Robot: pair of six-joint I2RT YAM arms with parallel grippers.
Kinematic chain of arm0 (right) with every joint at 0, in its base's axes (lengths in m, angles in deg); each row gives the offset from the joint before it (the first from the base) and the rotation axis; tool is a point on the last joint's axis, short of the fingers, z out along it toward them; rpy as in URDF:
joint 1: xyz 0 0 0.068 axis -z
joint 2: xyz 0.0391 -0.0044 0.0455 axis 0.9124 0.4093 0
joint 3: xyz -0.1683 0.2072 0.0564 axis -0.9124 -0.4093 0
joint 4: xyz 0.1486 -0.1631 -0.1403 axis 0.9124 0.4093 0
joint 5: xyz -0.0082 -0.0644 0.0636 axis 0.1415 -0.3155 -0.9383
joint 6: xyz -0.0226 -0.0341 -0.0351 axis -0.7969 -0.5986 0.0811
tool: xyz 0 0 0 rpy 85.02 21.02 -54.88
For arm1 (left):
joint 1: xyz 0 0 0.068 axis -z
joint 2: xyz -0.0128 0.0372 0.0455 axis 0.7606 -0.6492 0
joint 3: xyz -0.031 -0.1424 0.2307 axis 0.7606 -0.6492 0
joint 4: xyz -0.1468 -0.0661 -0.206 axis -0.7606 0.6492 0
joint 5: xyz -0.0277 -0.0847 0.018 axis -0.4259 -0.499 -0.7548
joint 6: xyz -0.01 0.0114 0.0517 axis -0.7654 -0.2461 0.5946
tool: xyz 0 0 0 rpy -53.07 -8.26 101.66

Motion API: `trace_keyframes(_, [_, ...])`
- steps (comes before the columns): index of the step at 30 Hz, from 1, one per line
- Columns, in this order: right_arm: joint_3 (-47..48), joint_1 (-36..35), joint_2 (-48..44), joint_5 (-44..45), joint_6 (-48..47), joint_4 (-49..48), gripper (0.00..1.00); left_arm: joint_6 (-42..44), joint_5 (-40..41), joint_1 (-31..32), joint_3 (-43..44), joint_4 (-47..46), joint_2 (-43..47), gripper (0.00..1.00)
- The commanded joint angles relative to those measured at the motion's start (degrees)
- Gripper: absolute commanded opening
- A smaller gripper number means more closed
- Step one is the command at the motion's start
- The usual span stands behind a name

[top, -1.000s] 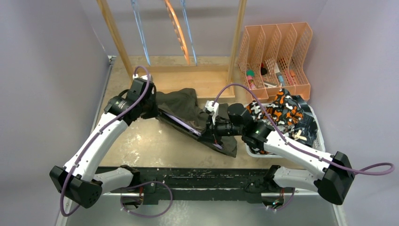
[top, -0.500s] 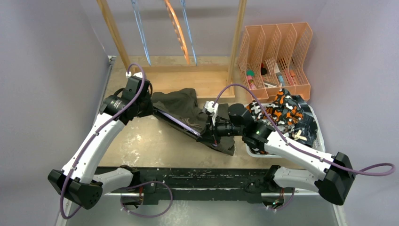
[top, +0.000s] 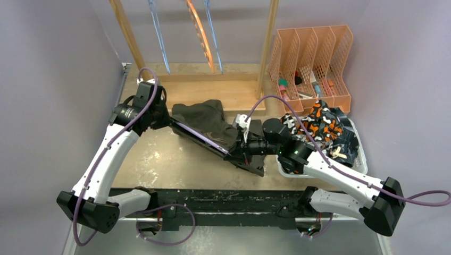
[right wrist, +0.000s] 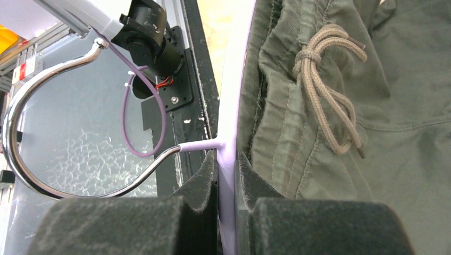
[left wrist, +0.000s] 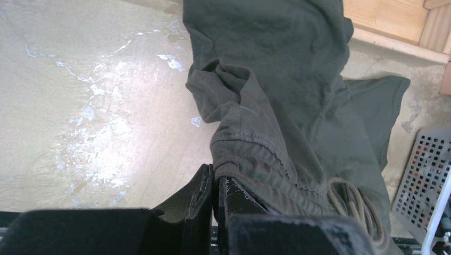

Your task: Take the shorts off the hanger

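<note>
- Seen from above, one pair of olive green shorts (top: 205, 119) lies slantwise on the tan table (top: 159, 159), threaded on a lavender hanger (top: 199, 137) and stretched between the two arms.
- The left gripper (top: 166, 121) is at the shorts' far left end. In its wrist view the left gripper's (left wrist: 214, 186) fingers (left wrist: 194, 199) are pressed together on a bunched fold of the elastic waistband, and the rest of the shorts (left wrist: 298, 95) trails away from them across the table.
- The right gripper (top: 237, 152) is near the middle of the waistband. In its wrist view the right gripper's (right wrist: 226, 164) foam fingers (right wrist: 199, 186) pinch the hanger's thin bar (right wrist: 234, 79) just where the chrome hook (right wrist: 21, 106) joins it. The shorts (right wrist: 404, 133) lie directly beside the right-hand finger, and the knotted drawstring (right wrist: 324, 90) rests on the cloth a little further along.
- One white basket (top: 361, 154) sits to the right of the shorts, holding an orange-black-white blotch-patterned pair (top: 316, 125) on top of darker cloth (how many dark pairs, I cannot tell).
- Three bare hangers, two pale blue (top: 158, 32) and one orange (top: 199, 32), hang from a wooden rack (top: 213, 85) at the back.
- One peach file organizer (top: 311, 58) with four slots stands behind the basket.
</note>
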Motion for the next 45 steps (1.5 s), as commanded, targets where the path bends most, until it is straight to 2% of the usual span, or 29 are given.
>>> trace_keyframes(1, [-1.24, 0.30, -4.18, -4.77, 1.55, 16.28, 0.00, 6.93, 21.24, -10.34, 3.58, -5.23, -0.68, 0.00])
trace_keyframes(4, [-1.58, 0.30, -4.67, -5.50, 2.10, 16.25, 0.00, 7.94, 14.83, -14.03, 3.71, -6.88, -0.85, 0.00])
trace_keyframes(6, [-1.77, 0.30, -4.01, -5.89, 2.01, 15.64, 0.00, 8.22, 10.83, -14.24, 4.09, -7.36, -1.24, 0.00])
trace_keyframes(11, [-1.66, 0.30, -5.24, -7.21, 2.05, 13.65, 0.00, 7.85, 12.97, -15.04, 1.68, -6.46, -1.23, 0.00])
trace_keyframes(21, [-2.95, 0.31, -8.07, -9.76, 2.13, 12.70, 0.00, 6.97, 7.60, -18.01, -1.30, -9.74, -3.00, 0.00])
trace_keyframes(27, [-3.31, 0.32, -8.54, -2.84, 5.77, 10.61, 0.00, 7.08, 4.20, -18.10, -2.94, -10.18, -1.78, 0.00])
trace_keyframes(30, [-2.56, 0.32, -8.10, 1.32, 7.86, 8.76, 0.00, 6.67, 0.80, -18.10, -6.52, -11.20, 1.10, 0.00])
trace_keyframes(35, [0.20, 0.30, -6.24, 8.51, 12.43, 4.69, 0.00, 4.50, -11.93, -18.10, -15.46, -14.18, 7.27, 0.00])
trace_keyframes(37, [1.28, 0.30, -4.93, 9.04, 14.03, 3.00, 0.00, 3.68, -16.90, -18.04, -19.02, -15.19, 9.39, 0.00])
trace_keyframes(41, [3.32, 0.30, -0.51, 7.35, 14.52, 2.26, 0.00, 2.57, -21.48, -17.94, -23.50, -16.38, 12.18, 0.00])
trace_keyframes(45, [3.79, 0.32, 2.40, 7.84, 16.94, -0.37, 0.00, 1.09, -20.70, -15.44, -25.32, -16.20, 12.60, 0.00])
